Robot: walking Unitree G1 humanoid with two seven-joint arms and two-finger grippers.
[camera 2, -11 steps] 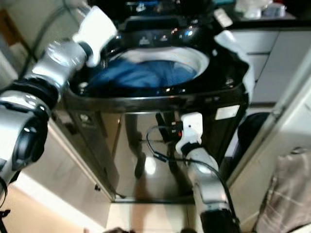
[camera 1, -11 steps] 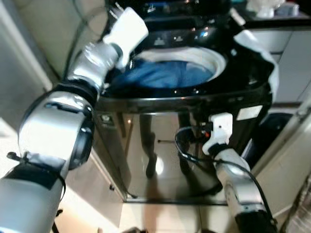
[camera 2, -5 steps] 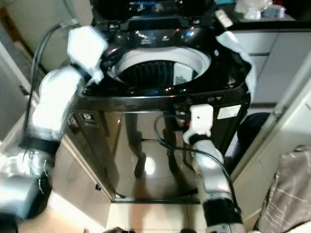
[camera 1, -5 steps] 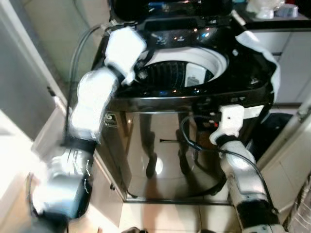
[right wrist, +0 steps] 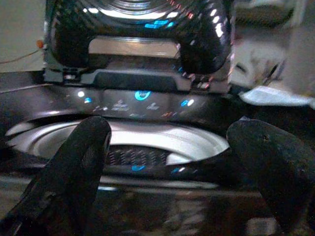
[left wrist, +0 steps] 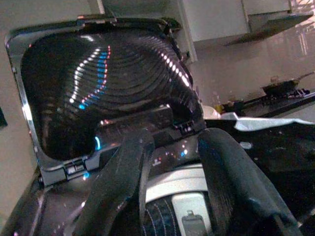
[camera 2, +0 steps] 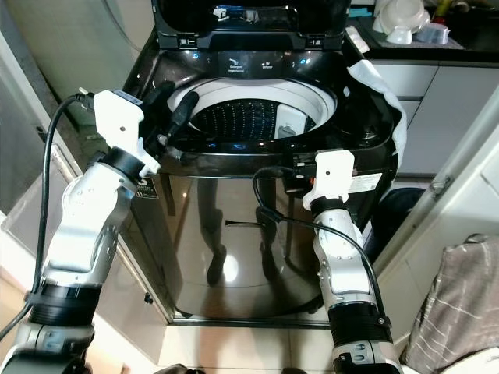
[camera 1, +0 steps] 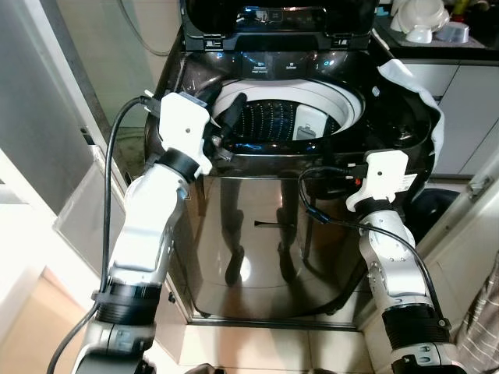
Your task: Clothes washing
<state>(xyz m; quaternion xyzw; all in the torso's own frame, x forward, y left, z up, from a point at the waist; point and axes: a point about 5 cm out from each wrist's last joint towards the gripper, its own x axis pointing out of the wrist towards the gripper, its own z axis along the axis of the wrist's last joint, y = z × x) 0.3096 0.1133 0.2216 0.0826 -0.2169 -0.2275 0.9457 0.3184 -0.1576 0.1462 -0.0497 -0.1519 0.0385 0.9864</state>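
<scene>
Top-load washer [camera 1: 273, 195] dead ahead, lid [camera 1: 277, 14] up against the back, drum [camera 1: 277, 125] exposed: perforated wall and white rim visible, can't see any clothes inside from these angles. Control panel [camera 2: 249, 64] lit blue just behind the opening.

Left gripper [camera 1: 226, 128] sits at the washer's front-left corner, black fingers [left wrist: 120, 187] reaching over the rim toward the drum; jaws apart, holding nothing. Left cable [camera 1: 117, 156] loops from the wrist down along the arm.

Right gripper [right wrist: 172, 162] is low at the washer's front edge, right of centre, facing the opening; jaws spread wide, nothing between them. Its black cable [camera 1: 323, 202] hangs in a loop against the glossy front panel.

Around it: white cloth [camera 1: 413, 86] draped over the washer's right rear corner. Counter [camera 1: 468, 51] to the right carries white bowls [camera 1: 421, 19]; white cabinets [camera 1: 468, 109] below. Dark bin [camera 2: 390, 210] wedged between washer and cabinets. Checked fabric [camera 2: 460, 304] at the far lower right. Grey door [camera 1: 39, 117] on the left. Pan on a stove [left wrist: 283, 87] shows in the left wrist view.
</scene>
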